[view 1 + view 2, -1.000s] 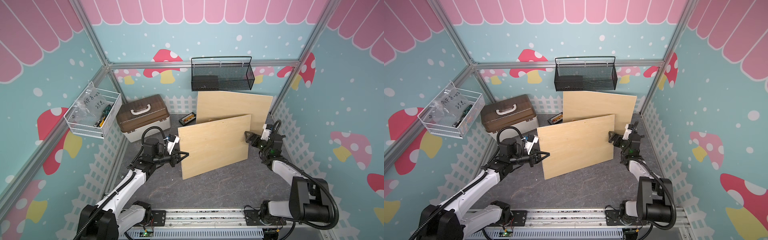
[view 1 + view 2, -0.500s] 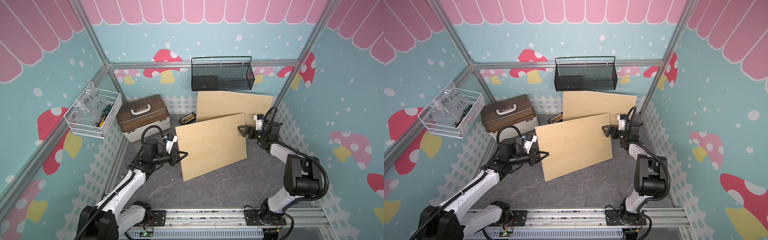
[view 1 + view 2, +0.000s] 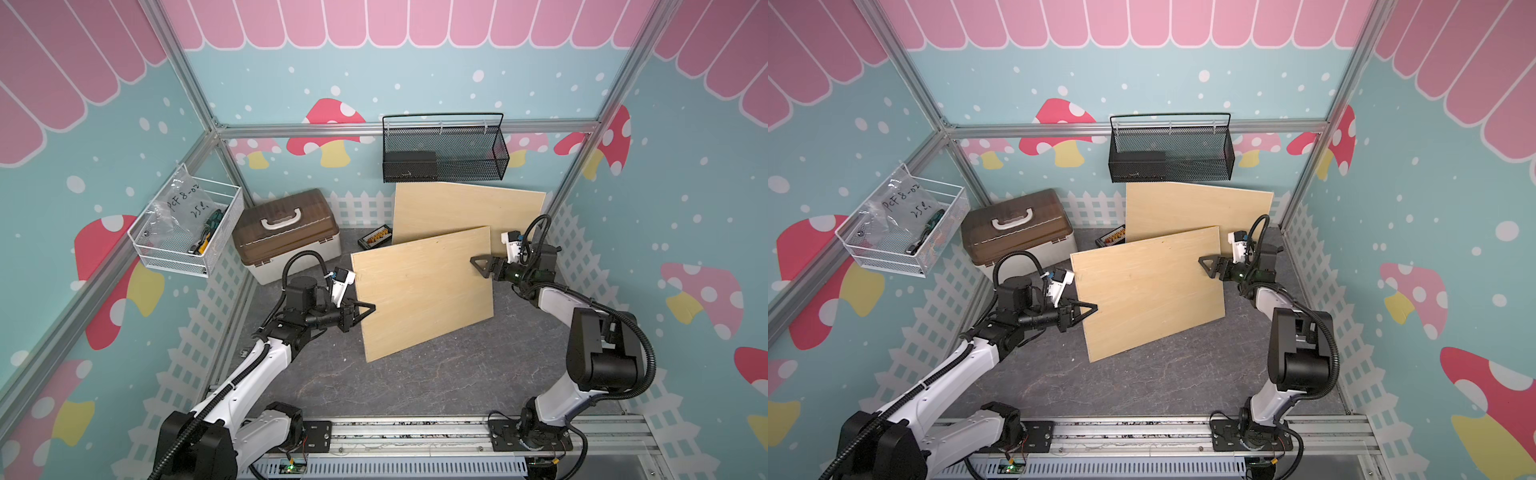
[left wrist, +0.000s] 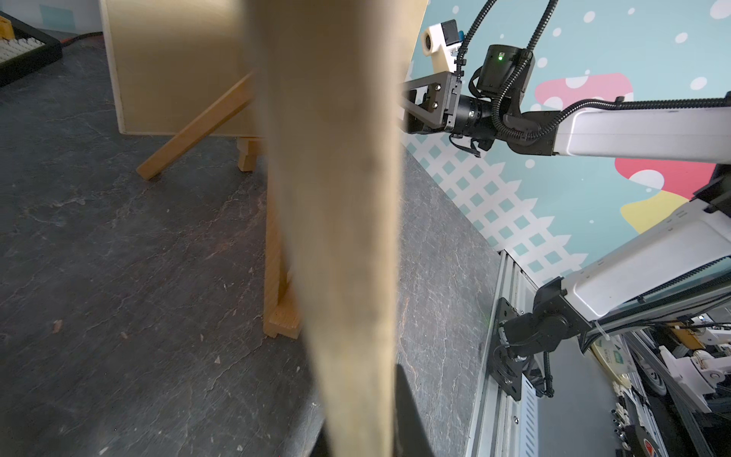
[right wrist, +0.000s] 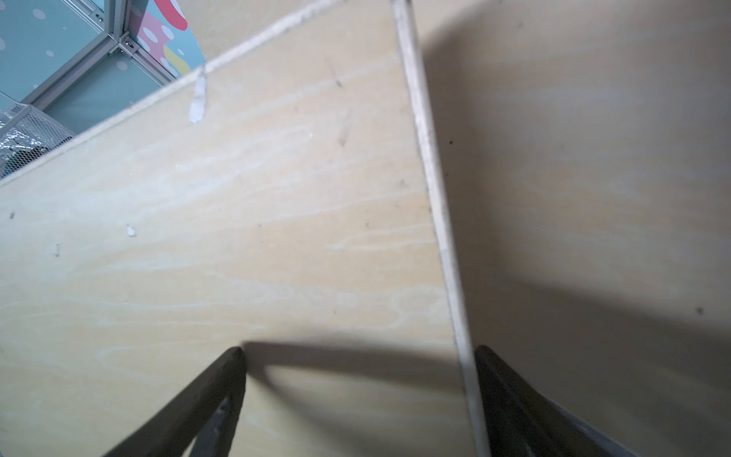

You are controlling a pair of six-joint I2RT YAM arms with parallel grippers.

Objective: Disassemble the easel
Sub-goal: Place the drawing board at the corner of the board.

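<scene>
- Left gripper [image 3: 365, 309] is clamped on the left edge of the front board [image 3: 422, 295]. From the left wrist I see that edge running down between its 2 dark fingers [image 4: 409, 415].
- Right gripper [image 3: 478, 266] sits at the same board's right edge with its jaws apart. The right wrist view shows 1 finger [image 5: 213, 395] over the front face and the other just behind the edge, with a clear gap on the face side.
- In both top views the front board stands near the middle of the dark floor [image 3: 415, 386], tilted, its top edge climbing toward the right arm.
- Behind it, the rear board [image 3: 465, 212] stands by the back wall, under the black mesh basket [image 3: 444, 153].
- From the left wrist I make out the easel's wooden leg [image 4: 273, 257], foot on the floor, and a slanted strut [image 4: 197, 126] by the rear board's lower edge.
- Off to the left of both boards sits the brown toolbox [image 3: 286, 230].
</scene>
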